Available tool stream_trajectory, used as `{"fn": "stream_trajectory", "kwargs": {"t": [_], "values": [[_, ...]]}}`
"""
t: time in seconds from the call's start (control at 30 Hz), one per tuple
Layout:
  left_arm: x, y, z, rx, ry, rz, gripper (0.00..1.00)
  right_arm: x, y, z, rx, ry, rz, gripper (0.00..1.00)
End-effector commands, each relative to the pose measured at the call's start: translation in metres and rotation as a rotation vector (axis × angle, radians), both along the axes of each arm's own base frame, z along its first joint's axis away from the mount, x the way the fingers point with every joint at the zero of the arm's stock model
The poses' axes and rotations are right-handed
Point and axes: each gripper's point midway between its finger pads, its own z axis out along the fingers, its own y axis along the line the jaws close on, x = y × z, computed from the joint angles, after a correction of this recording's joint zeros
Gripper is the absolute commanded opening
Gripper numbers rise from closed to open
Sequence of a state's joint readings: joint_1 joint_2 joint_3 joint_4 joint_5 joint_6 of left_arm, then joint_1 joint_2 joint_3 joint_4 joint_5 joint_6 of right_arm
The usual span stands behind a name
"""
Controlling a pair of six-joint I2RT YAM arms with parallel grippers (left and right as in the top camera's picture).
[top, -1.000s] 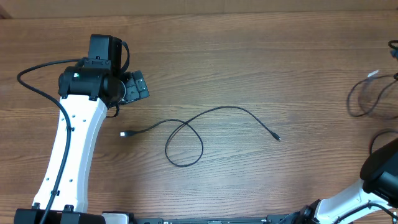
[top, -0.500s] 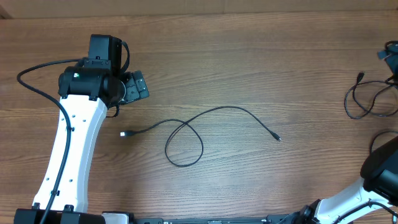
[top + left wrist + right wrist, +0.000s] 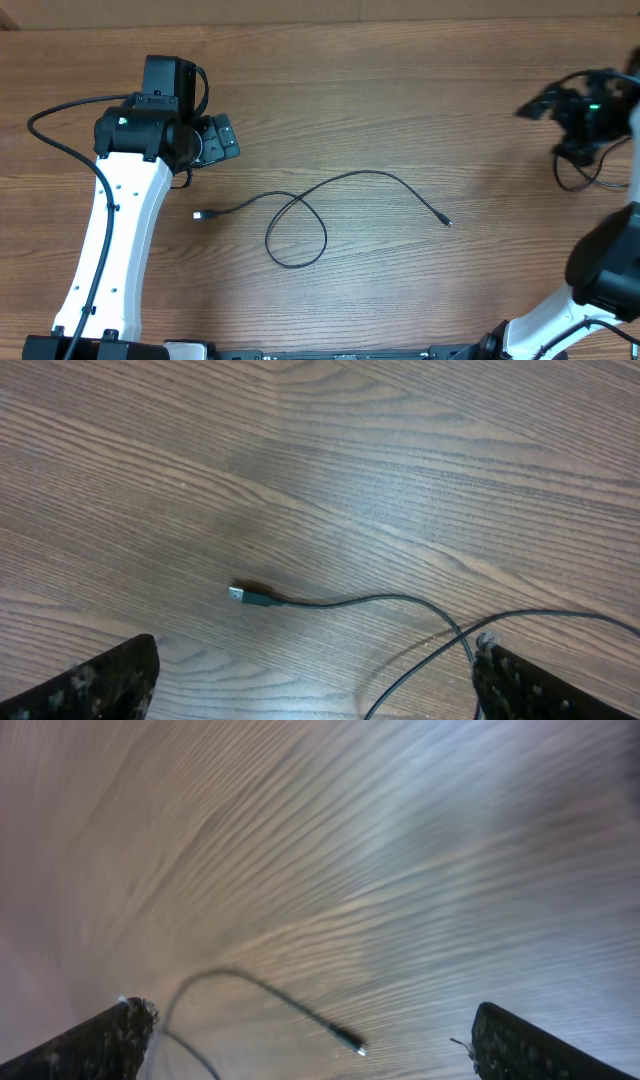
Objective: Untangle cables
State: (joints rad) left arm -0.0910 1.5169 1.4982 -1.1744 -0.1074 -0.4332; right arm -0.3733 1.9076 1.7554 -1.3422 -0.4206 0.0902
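Looped cable (image 3: 296, 232) lies slack on desk (image 3: 400, 80), one crossing to undo. Left claw (image 3: 222, 139) hovers with jaws apart near its USB plug (image 3: 238, 594), probably to pull. Right claw (image 3: 540, 103), jaws apart, is well right of it over another cable (image 3: 290, 1003).

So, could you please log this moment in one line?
left gripper: open, empty | right gripper: open, empty | looped cable: centre, untouched | second cable: right edge

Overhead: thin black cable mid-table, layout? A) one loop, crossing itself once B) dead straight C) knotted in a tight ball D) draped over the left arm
A: the thin black cable crosses itself once, forming one open loop flat on the wooden table.
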Motion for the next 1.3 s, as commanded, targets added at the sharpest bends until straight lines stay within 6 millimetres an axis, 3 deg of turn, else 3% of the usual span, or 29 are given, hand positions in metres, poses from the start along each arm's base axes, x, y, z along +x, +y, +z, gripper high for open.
{"fn": "stream_trajectory", "kwargs": {"t": [0.0,0.13,0.27,0.43,0.57,0.73,1.1,1.27], "values": [[0.003,0.000,0.003,0.004,-0.009,-0.019,1.00,0.005,0.048,0.004,-0.005,-0.041,0.229,1.00],[0.003,0.000,0.003,0.004,-0.009,-0.018,0.99,-0.001,0.104,0.000,-0.037,-0.006,0.381,1.00],[0.003,0.000,0.003,0.004,-0.009,-0.018,1.00,-0.007,0.146,-0.007,-0.116,0.000,0.548,1.00],[0.003,0.000,0.003,0.004,-0.008,-0.019,1.00,-0.020,0.204,-0.016,-0.150,-0.098,0.902,1.00],[0.003,0.000,0.003,0.004,-0.009,-0.018,1.00,-0.026,0.249,-0.030,-0.164,-0.180,1.068,1.00],[0.003,0.000,0.003,0.004,-0.008,-0.019,1.00,-0.044,0.290,-0.050,-0.168,-0.243,1.244,1.00],[0.003,0.000,0.003,0.004,-0.009,-0.018,1.00,-0.094,0.374,-0.108,-0.138,-0.399,1.458,0.98],[0.003,0.000,0.003,0.004,-0.009,-0.018,1.00,-0.108,0.397,-0.117,-0.129,-0.468,1.507,1.00]]}}
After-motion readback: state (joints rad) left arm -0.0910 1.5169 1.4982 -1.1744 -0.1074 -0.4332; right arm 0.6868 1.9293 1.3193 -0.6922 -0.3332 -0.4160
